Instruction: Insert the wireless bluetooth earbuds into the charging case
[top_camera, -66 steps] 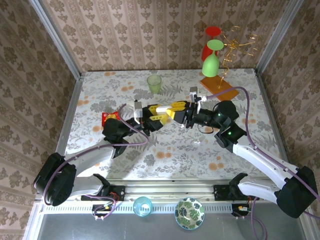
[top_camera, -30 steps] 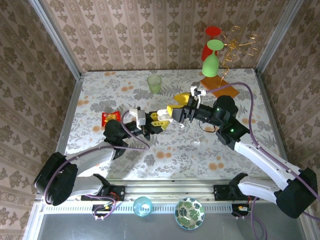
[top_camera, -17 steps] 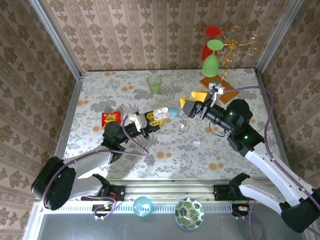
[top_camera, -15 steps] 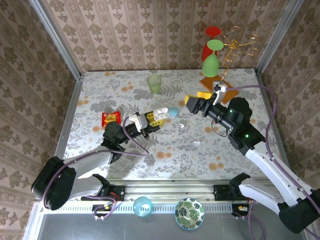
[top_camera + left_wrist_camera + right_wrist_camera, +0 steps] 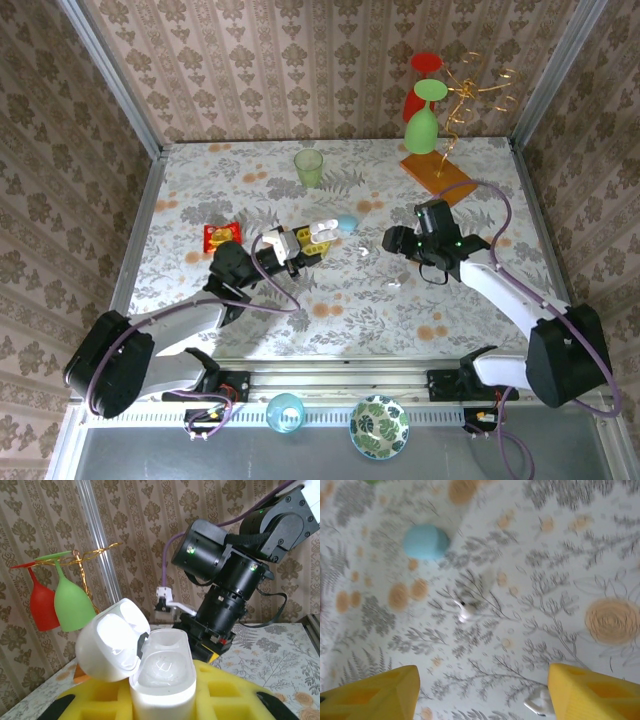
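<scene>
Left wrist: gripper (image 5: 162,700) snug around case (image 5: 162,667)

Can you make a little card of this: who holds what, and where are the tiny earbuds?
left gripper: shut on the open charging case
right gripper: open, holding nothing, above the table
white earbud: lying on the table below the right gripper
pale-blue piece: on the table, near the case

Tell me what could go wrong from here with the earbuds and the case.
1. One earbud lies beside a finger of the open right tool, not centred; closing may flick it away.
2. The charging case, lid open in the left tool, has a small cavity; a released bud could miss and bounce off.
</scene>
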{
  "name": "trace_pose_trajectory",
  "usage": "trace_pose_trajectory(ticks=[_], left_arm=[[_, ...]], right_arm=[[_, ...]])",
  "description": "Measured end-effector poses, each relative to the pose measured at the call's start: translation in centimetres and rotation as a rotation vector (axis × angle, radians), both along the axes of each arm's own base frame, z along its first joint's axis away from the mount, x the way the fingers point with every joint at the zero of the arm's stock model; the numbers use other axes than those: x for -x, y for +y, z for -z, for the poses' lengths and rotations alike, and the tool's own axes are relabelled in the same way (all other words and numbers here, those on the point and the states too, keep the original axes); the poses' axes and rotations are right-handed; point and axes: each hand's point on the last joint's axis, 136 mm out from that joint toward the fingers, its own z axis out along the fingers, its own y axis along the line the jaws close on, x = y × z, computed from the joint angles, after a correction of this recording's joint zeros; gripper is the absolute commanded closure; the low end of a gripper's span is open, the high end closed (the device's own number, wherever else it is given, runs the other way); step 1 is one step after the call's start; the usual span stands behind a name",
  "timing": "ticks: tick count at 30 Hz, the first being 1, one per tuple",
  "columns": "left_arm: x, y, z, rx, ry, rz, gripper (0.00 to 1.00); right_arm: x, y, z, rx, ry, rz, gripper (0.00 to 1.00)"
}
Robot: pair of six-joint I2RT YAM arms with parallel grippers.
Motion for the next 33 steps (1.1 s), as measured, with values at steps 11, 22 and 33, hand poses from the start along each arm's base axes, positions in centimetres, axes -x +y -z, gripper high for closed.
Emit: trace_pose_trajectory(ticks=[11,22,33], left_arm=[[0.0,-0.8,2.0,-0.043,0.041,0.04,0.93],[0.1,-0.9,2.4,-0.047,0.042,0.055,0.93],[0.1,-0.9,2.3,-0.046,0.04,0.055,0.93]], right_arm=[[4.5,-1.5,5.8,0.052,0.231,0.037,0.5],[5.7,-1.7,9.7,0.081,0.366,0.063,0.6],[4.9,-0.3,9.7,0.055,0.358,0.037,0.72]])
